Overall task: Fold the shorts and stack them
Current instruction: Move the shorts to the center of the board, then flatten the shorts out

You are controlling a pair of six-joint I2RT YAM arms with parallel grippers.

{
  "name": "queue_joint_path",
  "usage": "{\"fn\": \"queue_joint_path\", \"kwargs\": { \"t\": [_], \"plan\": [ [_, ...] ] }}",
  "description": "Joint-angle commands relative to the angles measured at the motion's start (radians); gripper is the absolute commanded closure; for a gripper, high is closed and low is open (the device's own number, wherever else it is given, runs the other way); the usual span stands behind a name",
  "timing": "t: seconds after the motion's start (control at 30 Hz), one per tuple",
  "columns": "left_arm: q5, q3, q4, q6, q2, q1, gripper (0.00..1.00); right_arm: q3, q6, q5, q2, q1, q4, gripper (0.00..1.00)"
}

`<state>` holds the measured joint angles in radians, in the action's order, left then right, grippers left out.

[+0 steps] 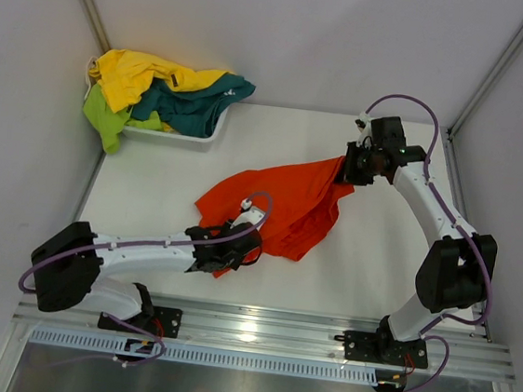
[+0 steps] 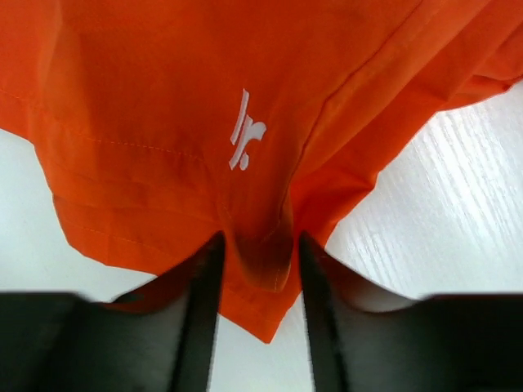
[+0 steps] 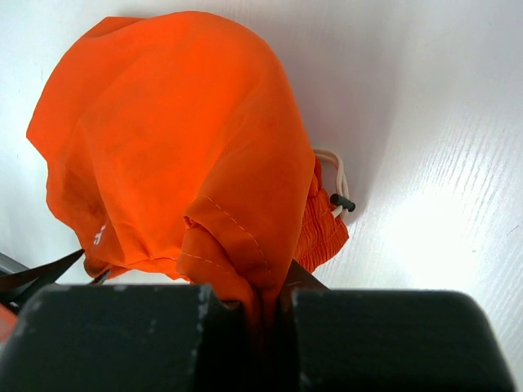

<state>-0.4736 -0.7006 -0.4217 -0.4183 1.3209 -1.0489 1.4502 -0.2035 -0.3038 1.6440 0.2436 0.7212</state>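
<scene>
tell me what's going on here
Two robot arms are handling the orange shorts on the table. The right gripper is clamped on one edge, holding it raised. The left gripper has its fingers either side of a hem fold; a firm grip isn't clear. The other shorts wait in the white basket.

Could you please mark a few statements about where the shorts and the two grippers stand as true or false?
1. The right gripper is shut on an edge of the orange fabric shorts with the white drawstring. True.
2. The white plastic basket is empty. False: it holds yellow shorts, teal shorts and lime-green shorts.
3. The left gripper has a fold of the orange shorts' hem between its jaws. True.
4. The orange shorts lie neatly folded. False: they lie rumpled on the white table.
</scene>
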Motion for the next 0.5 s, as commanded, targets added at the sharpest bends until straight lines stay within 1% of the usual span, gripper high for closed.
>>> {"fn": "queue_joint_path", "kwargs": {
  "t": [0.0, 0.03, 0.07, 0.1, 0.13, 0.17, 0.23, 0.3, 0.33, 0.37, 0.4, 0.43, 0.47],
  "plan": [
    [0.016, -0.013, 0.04, 0.01, 0.027, 0.032, 0.6, 0.049, 0.019, -0.008, 0.0, -0.003, -0.014, 1.0],
    [0.016, -0.011, 0.038, 0.009, 0.032, 0.036, 0.65, 0.047, 0.021, -0.008, -0.001, -0.003, -0.014, 1.0],
    [0.01, -0.011, 0.035, 0.006, 0.037, 0.044, 0.82, 0.047, 0.021, -0.006, -0.001, -0.003, -0.012, 1.0],
    [-0.002, -0.013, 0.031, 0.001, 0.035, 0.046, 0.92, 0.045, 0.021, -0.005, -0.001, 0.0, -0.011, 1.0],
    [-0.016, -0.016, 0.012, -0.014, 0.034, 0.047, 1.0, 0.041, 0.022, -0.001, -0.001, 0.003, -0.011, 1.0],
    [-0.057, -0.016, 0.002, -0.026, 0.029, 0.053, 1.0, 0.038, 0.024, 0.006, -0.001, 0.008, -0.011, 1.0],
    [-0.094, -0.022, -0.035, -0.06, 0.005, 0.076, 1.0, 0.03, 0.023, 0.012, 0.0, 0.026, -0.014, 1.0],
    [-0.097, -0.028, -0.045, -0.068, -0.044, 0.162, 1.0, -0.002, 0.015, 0.005, 0.0, 0.048, -0.032, 1.0],
    [-0.088, -0.03, -0.042, -0.066, -0.066, 0.202, 1.0, -0.019, 0.012, 0.002, -0.007, 0.078, -0.04, 1.0],
    [-0.073, -0.031, -0.034, -0.063, -0.093, 0.287, 1.0, -0.057, -0.002, 0.005, -0.013, 0.095, -0.048, 1.0],
    [-0.036, -0.037, -0.005, -0.059, -0.153, 0.327, 1.0, -0.08, -0.01, 0.008, -0.024, 0.112, -0.068, 1.0],
    [-0.027, -0.04, 0.01, -0.056, -0.181, 0.392, 1.0, -0.105, -0.017, 0.009, -0.051, 0.146, -0.074, 1.0],
    [-0.023, -0.045, 0.021, -0.053, -0.207, 0.414, 1.0, -0.131, -0.025, 0.005, -0.07, 0.164, -0.086, 1.0]
  ]
}}
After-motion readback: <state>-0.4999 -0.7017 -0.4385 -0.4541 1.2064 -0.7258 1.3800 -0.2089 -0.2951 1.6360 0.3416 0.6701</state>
